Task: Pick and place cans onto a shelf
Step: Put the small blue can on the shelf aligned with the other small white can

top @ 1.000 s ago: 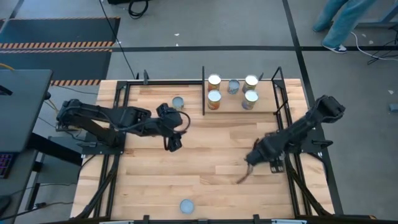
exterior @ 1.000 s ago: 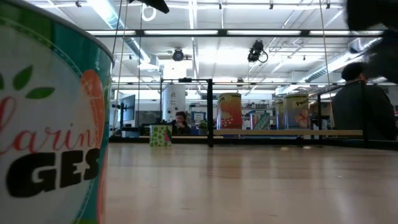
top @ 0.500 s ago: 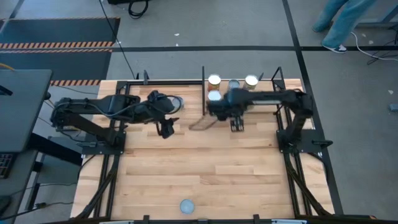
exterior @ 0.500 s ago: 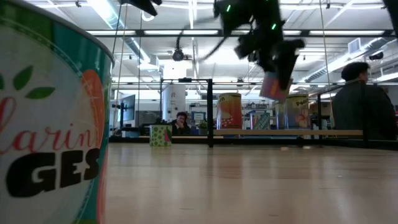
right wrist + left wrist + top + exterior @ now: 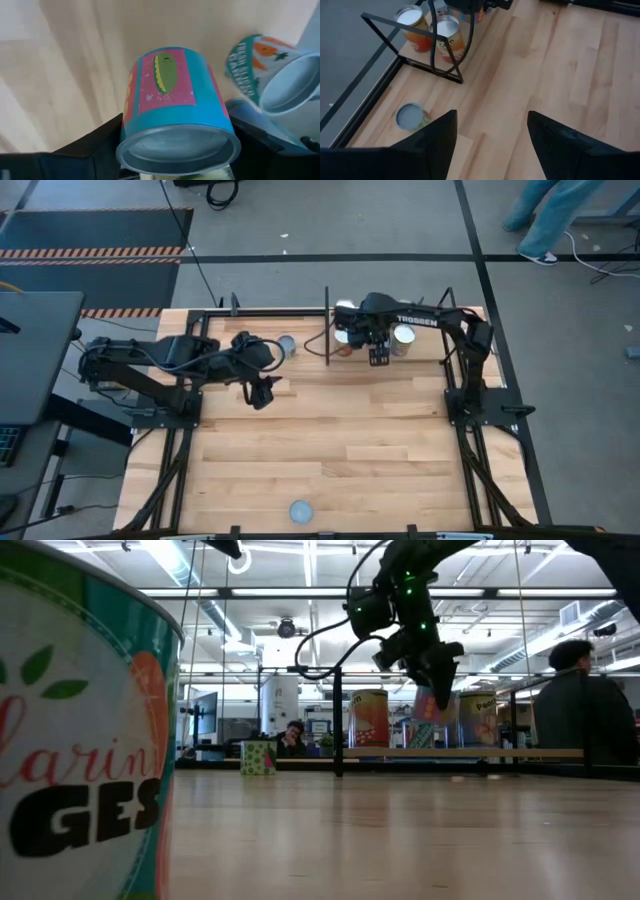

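My right gripper (image 5: pixel 377 352) is over the shelf (image 5: pixel 425 358) at the table's far side, shut on a blue and pink can (image 5: pixel 172 95) with a green pickle label. Several cans stand on the shelf board, among them an orange one (image 5: pixel 343 340) and a white-topped one (image 5: pixel 403 335). My left gripper (image 5: pixel 262 392) is open and empty, near a loose can (image 5: pixel 287 345) that stands on the table left of the shelf. That can also shows in the left wrist view (image 5: pixel 411 116). Another can (image 5: pixel 300 511) stands at the near edge. My right gripper pinches the can's side wall (image 5: pixel 131 112) between its two fingers (image 5: pixel 102 137), one on each side. The can's round end faces the wrist camera. The fingers slant down from above. The can (image 5: pixel 430 705) hangs tilted below them, clear of the shelf board (image 5: pixel 480 753).
A carrot-labelled can (image 5: pixel 265 70) stands close beside the held one. The shelf's black posts and rails (image 5: pixel 432 70) rise at its left end. The near-edge can fills the low view's left (image 5: pixel 80 740). Bare wood spans the table's middle (image 5: pixel 340 440). A person sits beyond the table (image 5: pixel 585 710).
My right gripper has swung fast from the table's near right toward the far edge and now hangs over the shelf, with the can in it for at least the last half second. My left gripper has shifted a little toward the far left.
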